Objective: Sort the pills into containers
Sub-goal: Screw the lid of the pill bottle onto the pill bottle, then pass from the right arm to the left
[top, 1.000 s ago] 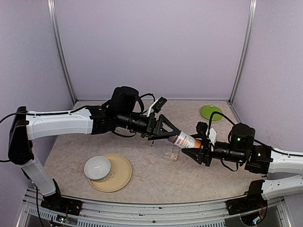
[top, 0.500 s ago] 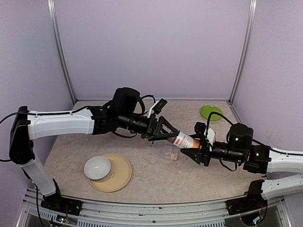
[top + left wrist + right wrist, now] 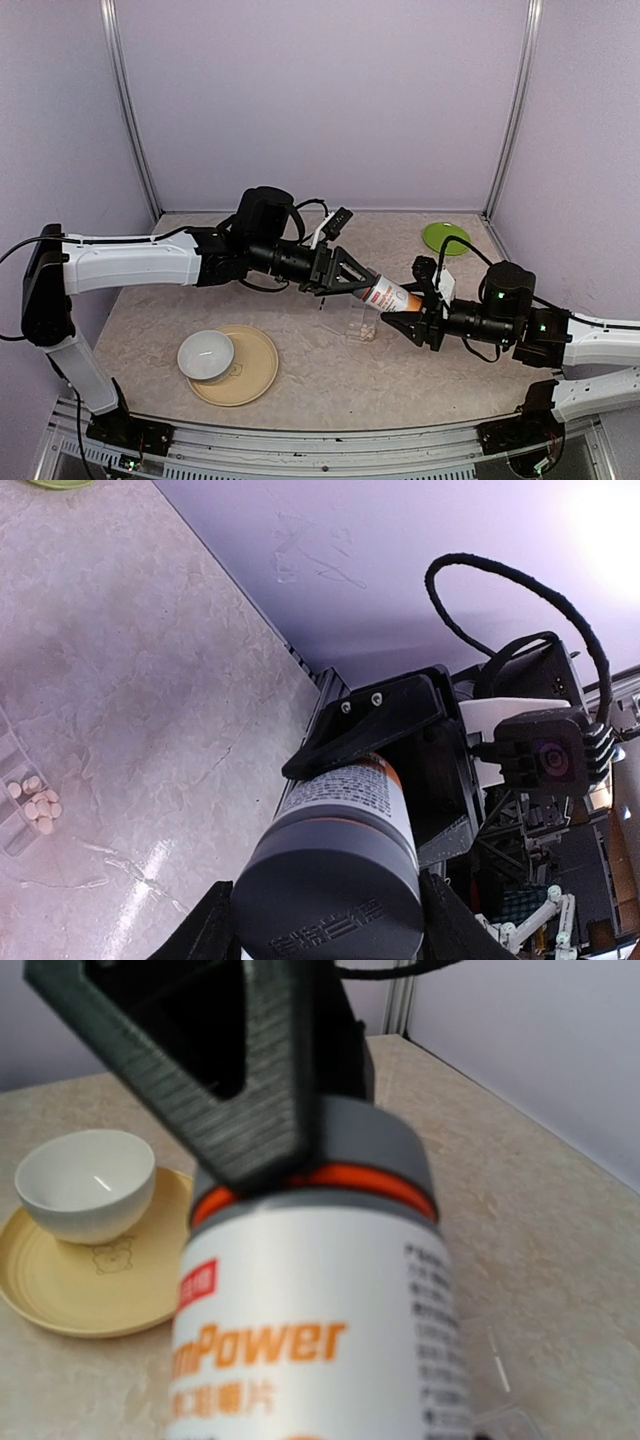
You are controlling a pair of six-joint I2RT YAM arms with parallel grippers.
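Pills point(image 3: 38, 802): pale cluster in one compartment of the clear pill box point(image 3: 358, 318), which lies on the table point(image 3: 330, 375).
Supplement bottle point(image 3: 392, 296): held tilted above the box. The right pincer point(image 3: 412, 300) pinches its body and the left pincer point(image 3: 366, 286) is clamped on its grey cap point(image 3: 330, 890).

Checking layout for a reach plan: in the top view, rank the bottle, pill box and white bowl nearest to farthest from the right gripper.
1. The bottle, held in the right gripper.
2. The pill box, just left of it, lower down.
3. The white bowl, far left on the plate.
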